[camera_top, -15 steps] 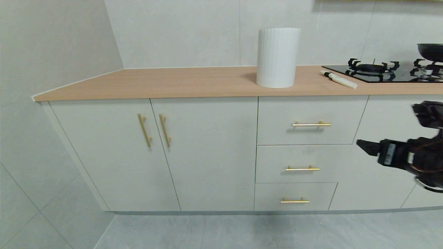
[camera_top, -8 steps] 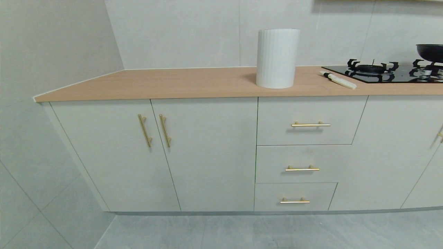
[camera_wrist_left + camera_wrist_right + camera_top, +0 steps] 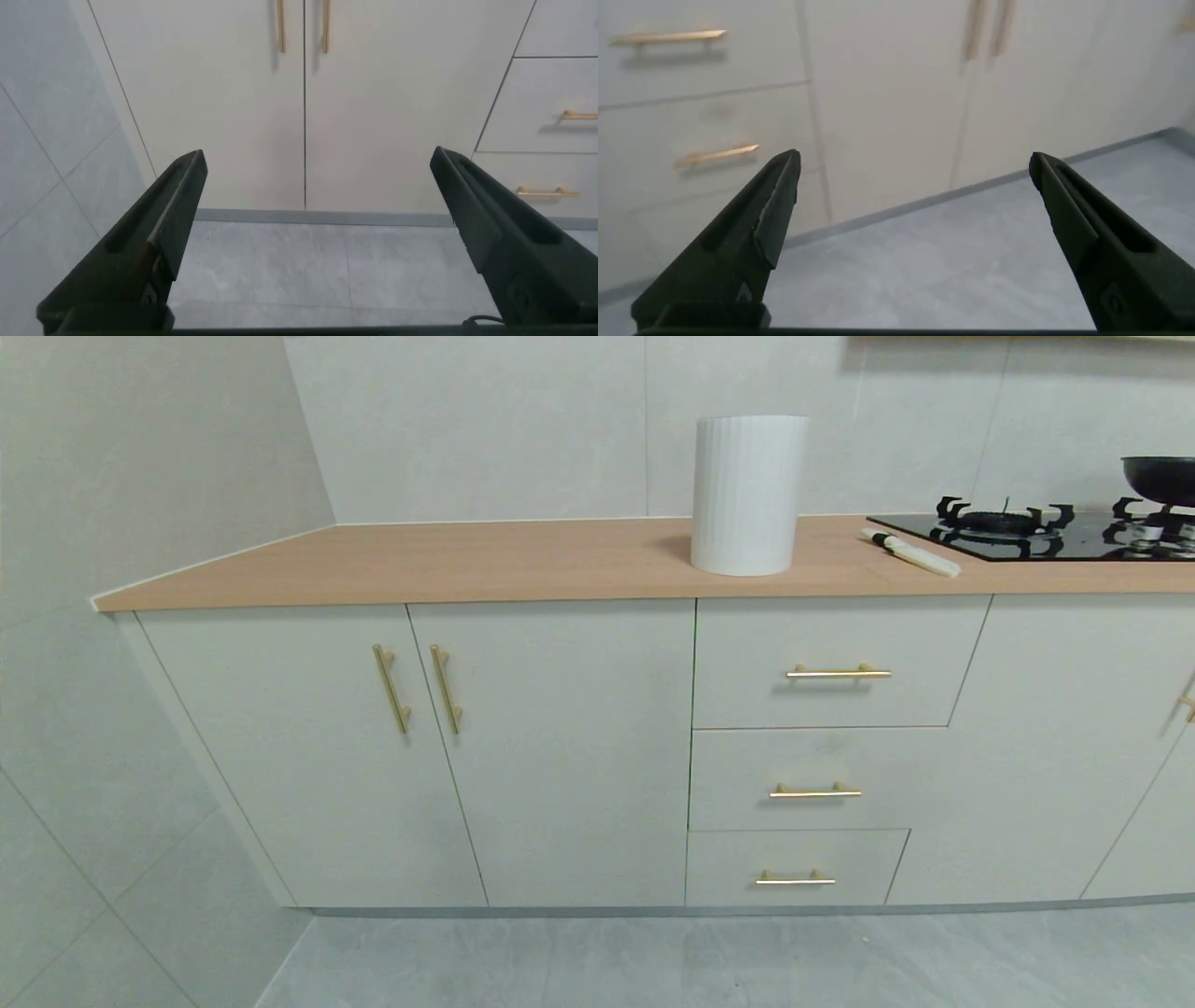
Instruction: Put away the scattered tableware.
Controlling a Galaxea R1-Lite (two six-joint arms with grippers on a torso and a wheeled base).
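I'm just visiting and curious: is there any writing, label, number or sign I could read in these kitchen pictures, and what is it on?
No readable text anywhere. The white ribbed cylindrical container is plain; the cream utensil lying by the black glass gas hob shows no legible marking; the pale drawer fronts with gold bar handles carry no labels.

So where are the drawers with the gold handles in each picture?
Head view: drawers stacked three high, right of the double doors, below the white ribbed cylinder.
Left wrist view: drawers at the picture's edge, beside the double doors; two handles show.
Right wrist view: drawers past the right pincer; two handles show.
Shared landmark: the grey floor under the cabinets.
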